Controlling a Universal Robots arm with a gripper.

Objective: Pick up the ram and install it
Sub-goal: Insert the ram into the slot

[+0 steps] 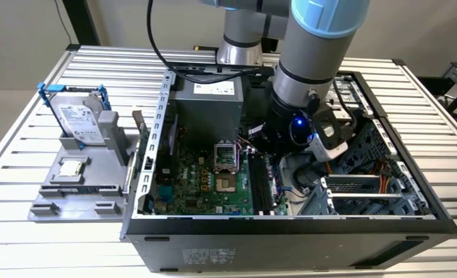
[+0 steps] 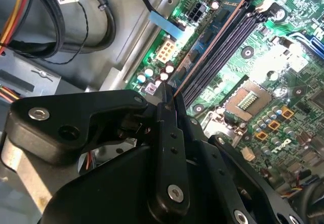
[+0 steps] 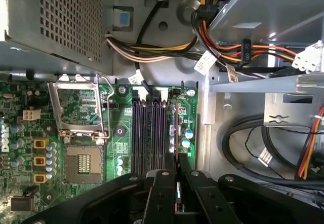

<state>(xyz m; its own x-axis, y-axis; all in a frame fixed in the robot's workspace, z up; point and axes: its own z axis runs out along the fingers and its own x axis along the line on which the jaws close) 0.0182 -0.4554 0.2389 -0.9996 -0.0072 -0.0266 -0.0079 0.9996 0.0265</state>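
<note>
Already we had the ram [image 3: 175, 148] pinched edge-on in our gripper [image 3: 177, 183], so pickup looked done. It hung just over the slots [image 3: 147, 133], nearest the outermost one, not yet seated; beyond lay the CPU socket [image 3: 83, 160].

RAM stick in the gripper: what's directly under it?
The gripper holds the ram edge-on over the motherboard, beside the black memory slots. Whether its lower edge sits in a slot is hidden.
</note>
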